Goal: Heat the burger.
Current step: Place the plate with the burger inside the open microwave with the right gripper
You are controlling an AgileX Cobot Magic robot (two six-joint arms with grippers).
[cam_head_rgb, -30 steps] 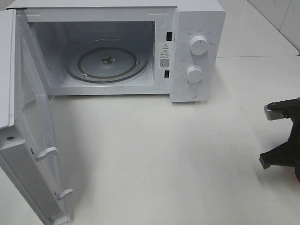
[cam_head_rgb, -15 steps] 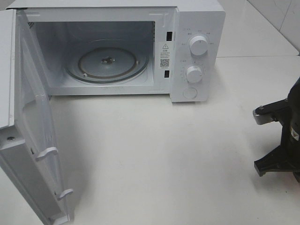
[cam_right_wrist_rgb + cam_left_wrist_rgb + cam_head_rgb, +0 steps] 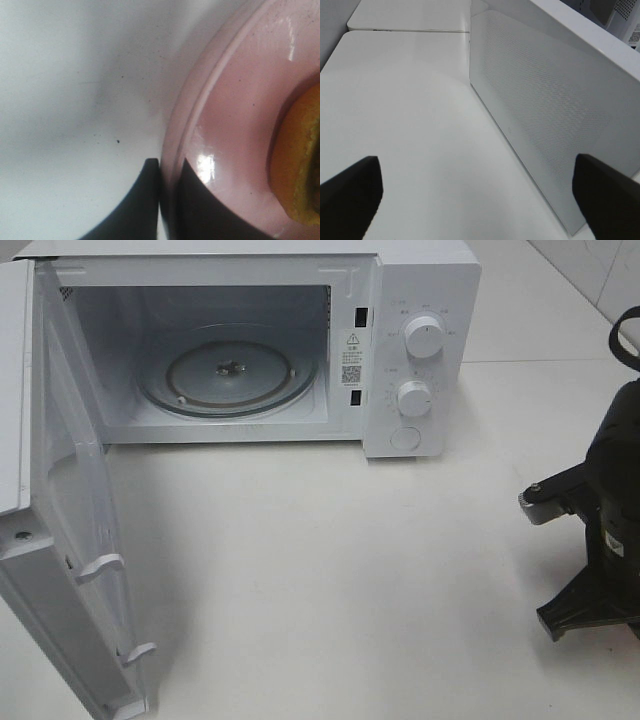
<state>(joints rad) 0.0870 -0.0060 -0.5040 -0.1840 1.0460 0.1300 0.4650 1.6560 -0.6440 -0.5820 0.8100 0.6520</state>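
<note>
Early yet: the microwave door stands open, turntable bare. Right tool pinches the pink plate rim, the burger on it, not yet inside; left tool gapes wide, empty

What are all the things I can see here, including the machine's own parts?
microwave: one, white, at the back of the table
door: one, white, swung open on the microwave's left side
turntable: one, clear glass, inside the microwave
knobs: two, white, one above the other on the microwave's right panel
table: one, white, under everything
plate: one, pink, seen only by the right wrist camera
burger: one, only a golden-brown edge showing, on the plate
left tool: one, black, open, above the table beside the open door
right tool: one, black, shut on the plate's rim
</note>
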